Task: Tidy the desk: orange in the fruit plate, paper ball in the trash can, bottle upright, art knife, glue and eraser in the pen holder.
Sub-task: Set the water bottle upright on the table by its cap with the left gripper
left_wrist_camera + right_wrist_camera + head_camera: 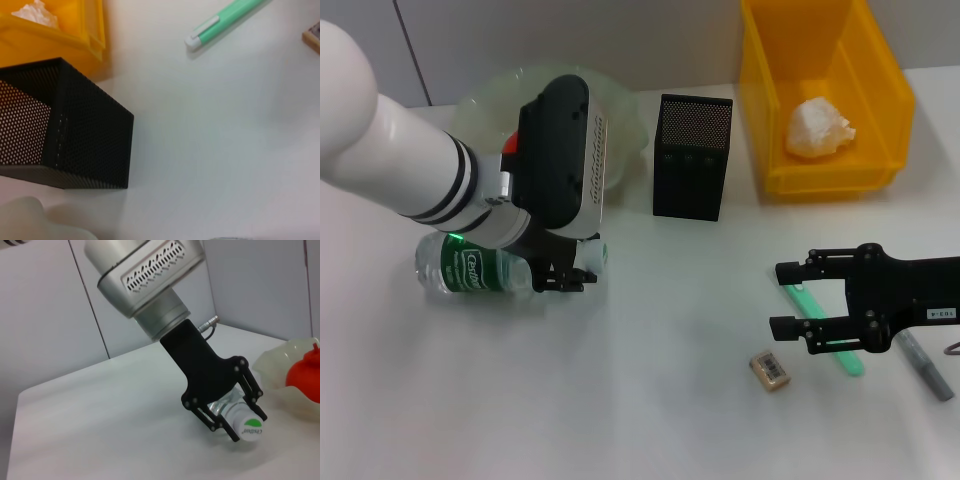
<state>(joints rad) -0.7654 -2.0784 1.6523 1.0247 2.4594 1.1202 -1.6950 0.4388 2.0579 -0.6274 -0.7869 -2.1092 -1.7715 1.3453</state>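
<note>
Because the left claw [235,412] is clamped near the cap of the lying bottle [470,268], raising it could let it slip; the right claw [790,300] hovers apart

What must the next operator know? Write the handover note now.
Left gripper: shut on the bottle, which lies on its side by the fruit plate.
Right gripper: open, above the green art knife.
Done: orange in fruit plate, paper ball in trash can.
Left: stand bottle up; art knife, eraser, grey stick into pen holder.
</note>
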